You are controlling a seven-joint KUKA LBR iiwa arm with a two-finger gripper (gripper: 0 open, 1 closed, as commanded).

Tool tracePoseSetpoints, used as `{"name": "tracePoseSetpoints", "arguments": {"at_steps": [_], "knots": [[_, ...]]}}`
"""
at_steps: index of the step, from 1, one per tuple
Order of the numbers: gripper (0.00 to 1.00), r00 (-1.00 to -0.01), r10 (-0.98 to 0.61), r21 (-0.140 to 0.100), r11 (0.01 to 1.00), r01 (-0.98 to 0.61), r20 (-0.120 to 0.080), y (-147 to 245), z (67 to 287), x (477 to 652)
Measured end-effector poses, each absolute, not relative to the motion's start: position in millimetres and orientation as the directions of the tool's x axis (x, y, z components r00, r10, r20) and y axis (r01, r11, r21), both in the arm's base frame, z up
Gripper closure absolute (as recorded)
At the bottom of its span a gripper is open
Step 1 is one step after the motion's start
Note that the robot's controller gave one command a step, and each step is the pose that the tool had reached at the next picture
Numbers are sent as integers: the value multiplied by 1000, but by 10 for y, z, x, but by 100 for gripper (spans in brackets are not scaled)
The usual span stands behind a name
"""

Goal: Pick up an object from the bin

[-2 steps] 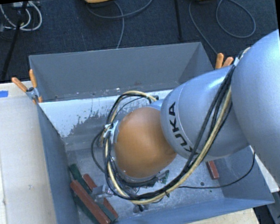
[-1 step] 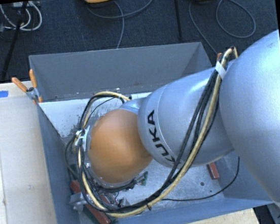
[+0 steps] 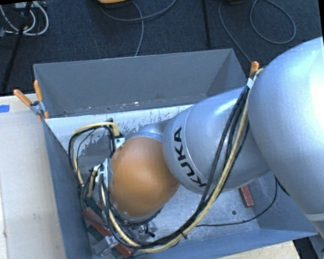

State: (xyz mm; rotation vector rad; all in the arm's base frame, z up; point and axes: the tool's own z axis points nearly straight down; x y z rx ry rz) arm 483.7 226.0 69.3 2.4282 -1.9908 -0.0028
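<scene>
My gripper point(image 3: 107, 238) is low in the bin's front left corner, mostly hidden under the arm's wrist fittings. A reddish-brown flat piece point(image 3: 94, 215) lies against its left side, and another reddish-brown bit point(image 3: 124, 251) shows just in front of it by the bin's front wall. Whether either one is between the fingers is hidden. A small reddish-brown block point(image 3: 246, 196) lies alone on the bin floor at the right, far from the gripper.
The arm reaches in from the right and covers most of the bin floor. Its orange dome and looping yellow and black cables crowd the left half, close to the left and front walls.
</scene>
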Motion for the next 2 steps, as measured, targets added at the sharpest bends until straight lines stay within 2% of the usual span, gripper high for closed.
{"name": "tracePoseSetpoints", "arguments": {"at_steps": [1, 2], "knots": [[100, 193, -981, 1, -193, -981, -2, 2269, 718, 4842], [100, 188, -982, -7, -188, -982, -3, 2392, 1993, 5157]]}}
